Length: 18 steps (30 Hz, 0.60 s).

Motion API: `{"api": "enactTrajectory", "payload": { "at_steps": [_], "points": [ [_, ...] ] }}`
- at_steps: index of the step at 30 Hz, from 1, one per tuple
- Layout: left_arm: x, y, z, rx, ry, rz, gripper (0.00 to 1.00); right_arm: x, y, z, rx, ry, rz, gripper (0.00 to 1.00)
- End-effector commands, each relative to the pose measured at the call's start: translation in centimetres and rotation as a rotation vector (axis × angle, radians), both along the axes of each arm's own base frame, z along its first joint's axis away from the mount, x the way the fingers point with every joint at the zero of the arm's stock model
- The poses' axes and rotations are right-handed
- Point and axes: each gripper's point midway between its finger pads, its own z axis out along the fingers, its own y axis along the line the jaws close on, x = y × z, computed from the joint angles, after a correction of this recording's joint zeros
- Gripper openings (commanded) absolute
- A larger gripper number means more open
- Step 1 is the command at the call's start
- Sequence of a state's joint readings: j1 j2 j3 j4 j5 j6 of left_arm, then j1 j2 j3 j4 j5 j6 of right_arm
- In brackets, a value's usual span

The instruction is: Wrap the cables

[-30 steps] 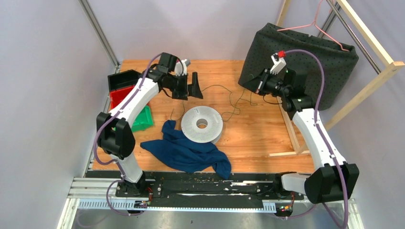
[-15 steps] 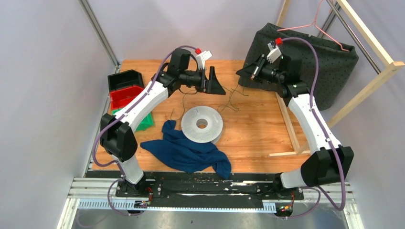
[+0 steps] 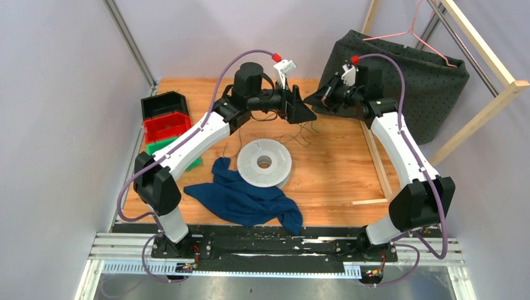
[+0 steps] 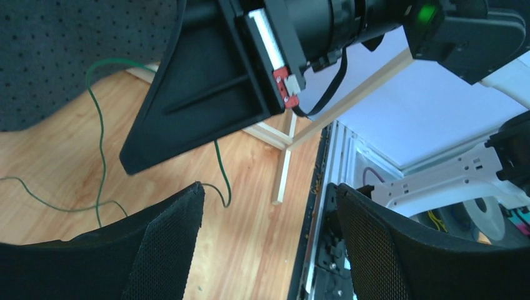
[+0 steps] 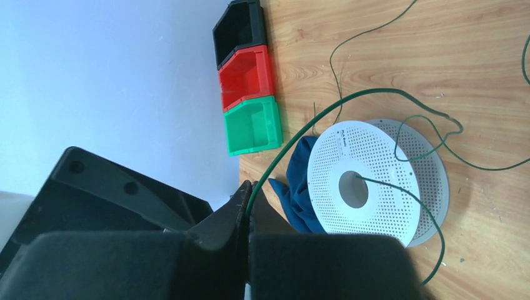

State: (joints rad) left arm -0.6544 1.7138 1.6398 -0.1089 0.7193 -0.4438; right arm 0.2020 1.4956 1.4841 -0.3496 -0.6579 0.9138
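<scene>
The thin dark green cable (image 3: 304,132) lies in loops on the wooden table behind the white perforated spool (image 3: 265,162). In the right wrist view the cable (image 5: 350,97) rises from the table into my right gripper (image 5: 249,201), which is shut on it; one end hangs free in front of the spool. My right gripper (image 3: 315,97) hangs over the back of the table. My left gripper (image 3: 304,110) is open and empty, its tips close to the right gripper. In the left wrist view the cable (image 4: 100,150) lies below my left gripper (image 4: 265,215).
A blue cloth (image 3: 240,197) lies beside the spool at the front. Black, red and green bins (image 3: 164,119) stand at the left. A dark padded cover (image 3: 400,69) on a wooden frame (image 3: 375,162) stands at the back right, with a pink hanger (image 3: 412,31) above.
My left gripper has swung right across the back of the table toward the right gripper. My right gripper has moved slightly left with the cable.
</scene>
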Motion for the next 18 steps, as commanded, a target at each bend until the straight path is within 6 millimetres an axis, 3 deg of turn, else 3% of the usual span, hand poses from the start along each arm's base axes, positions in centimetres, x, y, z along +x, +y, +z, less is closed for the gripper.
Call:
{"api": "enactTrajectory", "payload": {
  "at_steps": [1, 13, 16, 18],
  "points": [
    [1.7, -1.4, 1.0, -0.026, -0.082, 0.04, 0.78, -0.3, 1.1, 1.3, 0.041, 0.018, 0.025, 0.01],
    [1.8, -2.5, -2.0, 0.018, -0.035, 0.052, 0.59, -0.1, 1.8, 1.9, 0.084, 0.021, 0.051, 0.01],
    [2.1, -2.7, -2.6, 0.025, -0.018, 0.061, 0.45, -0.1, 1.8, 2.0, 0.092, 0.019, 0.054, 0.01],
    [2.3, -2.8, -3.0, 0.029, -0.006, 0.069, 0.29, -0.2, 1.8, 2.1, 0.094, 0.019, 0.055, 0.01]
  ]
}}
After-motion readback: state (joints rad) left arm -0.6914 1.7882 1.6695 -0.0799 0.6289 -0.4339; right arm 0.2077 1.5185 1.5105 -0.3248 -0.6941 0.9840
